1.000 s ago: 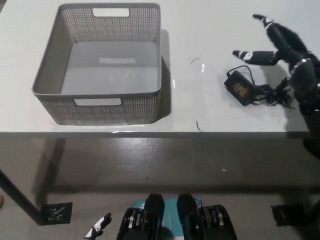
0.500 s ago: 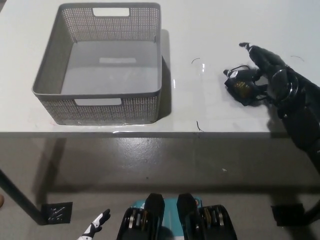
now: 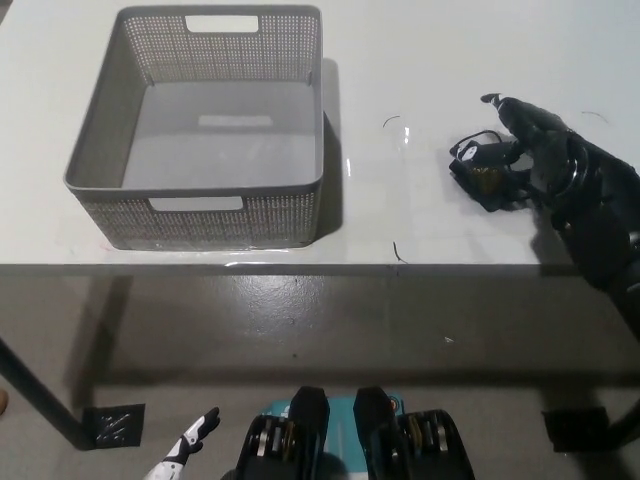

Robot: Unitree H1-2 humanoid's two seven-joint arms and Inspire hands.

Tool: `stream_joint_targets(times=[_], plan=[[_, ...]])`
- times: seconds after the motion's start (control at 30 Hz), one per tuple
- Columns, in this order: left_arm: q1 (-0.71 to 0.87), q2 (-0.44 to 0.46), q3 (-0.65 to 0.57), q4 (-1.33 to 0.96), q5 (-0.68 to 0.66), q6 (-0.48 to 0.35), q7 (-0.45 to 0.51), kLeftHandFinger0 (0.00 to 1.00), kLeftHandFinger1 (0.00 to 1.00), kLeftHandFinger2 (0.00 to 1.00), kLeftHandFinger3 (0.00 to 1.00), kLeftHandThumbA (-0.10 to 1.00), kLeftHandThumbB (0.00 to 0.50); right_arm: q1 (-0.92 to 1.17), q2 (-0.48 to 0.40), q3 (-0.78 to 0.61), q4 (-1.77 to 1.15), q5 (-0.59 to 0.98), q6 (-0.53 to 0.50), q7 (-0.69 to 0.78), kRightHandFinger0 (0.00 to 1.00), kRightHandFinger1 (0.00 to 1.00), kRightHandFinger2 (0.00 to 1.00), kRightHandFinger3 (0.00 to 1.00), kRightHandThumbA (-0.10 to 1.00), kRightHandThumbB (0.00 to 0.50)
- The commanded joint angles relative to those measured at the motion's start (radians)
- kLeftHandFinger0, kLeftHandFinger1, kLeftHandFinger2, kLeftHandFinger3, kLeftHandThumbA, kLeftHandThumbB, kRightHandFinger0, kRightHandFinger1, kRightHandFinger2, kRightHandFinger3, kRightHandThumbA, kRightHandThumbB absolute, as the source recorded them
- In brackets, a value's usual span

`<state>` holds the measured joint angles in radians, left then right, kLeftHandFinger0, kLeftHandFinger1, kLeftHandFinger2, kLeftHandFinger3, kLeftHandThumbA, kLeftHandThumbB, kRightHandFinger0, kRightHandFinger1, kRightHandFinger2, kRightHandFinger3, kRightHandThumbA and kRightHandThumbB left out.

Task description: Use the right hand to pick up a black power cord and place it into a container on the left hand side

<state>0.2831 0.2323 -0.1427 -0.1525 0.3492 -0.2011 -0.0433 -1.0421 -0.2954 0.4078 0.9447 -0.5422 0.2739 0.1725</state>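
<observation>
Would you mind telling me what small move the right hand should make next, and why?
Probably close the fingers and lift a little. The right hand lies over the cord, which rests on the table; it is not gripped. The basket stands far to the left.

No legible text, brand, number or sign. The power adapter [image 3: 484,176] on the table [image 3: 420,60] carries a small orange-tinted label, too blurred to read; a pale rectangular patch inside the basket [image 3: 200,130] shows no readable characters.
</observation>
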Motion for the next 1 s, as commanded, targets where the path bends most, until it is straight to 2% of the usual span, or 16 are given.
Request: stream_joint_targets(times=[0.0, 0.5, 0.73, 0.87, 0.93, 0.97], plan=[[-0.014, 0.018, 0.014, -0.031, -0.001, -0.021, -0.002, 1.00, 1.00, 1.00, 1.00, 0.91, 0.219, -0.074, -0.012, 0.007, 0.013, -0.013, 0.001, 0.006, 1.00, 1.00, 1.00, 1.00, 0.74, 0.500], [-0.030, 0.026, 0.026, -0.044, -0.014, -0.011, -0.010, 1.00, 1.00, 1.00, 1.00, 0.92, 0.222, -0.131, 0.063, 0.016, 0.279, 0.005, -0.080, -0.051, 1.00, 1.00, 1.00, 1.00, 0.74, 0.500], [-0.039, 0.027, 0.030, -0.046, -0.021, -0.009, -0.017, 1.00, 1.00, 1.00, 1.00, 0.91, 0.220, -0.109, 0.108, 0.025, 0.418, 0.007, -0.131, -0.103, 1.00, 1.00, 1.00, 1.00, 0.77, 0.500], [-0.054, 0.031, 0.039, -0.049, -0.022, -0.004, -0.021, 1.00, 1.00, 1.00, 1.00, 0.91, 0.217, -0.101, 0.128, 0.020, 0.446, 0.017, -0.138, -0.111, 1.00, 1.00, 1.00, 1.00, 0.75, 0.500], [-0.055, 0.031, 0.041, -0.051, -0.024, -0.003, -0.024, 1.00, 1.00, 1.00, 1.00, 0.93, 0.231, -0.091, 0.134, 0.018, 0.453, 0.019, -0.139, -0.122, 1.00, 1.00, 1.00, 1.00, 0.74, 0.500], [-0.056, 0.031, 0.043, -0.053, -0.024, -0.001, -0.027, 1.00, 1.00, 1.00, 1.00, 0.93, 0.231, -0.084, 0.137, 0.016, 0.454, 0.021, -0.137, -0.142, 1.00, 1.00, 1.00, 1.00, 0.69, 0.500]])
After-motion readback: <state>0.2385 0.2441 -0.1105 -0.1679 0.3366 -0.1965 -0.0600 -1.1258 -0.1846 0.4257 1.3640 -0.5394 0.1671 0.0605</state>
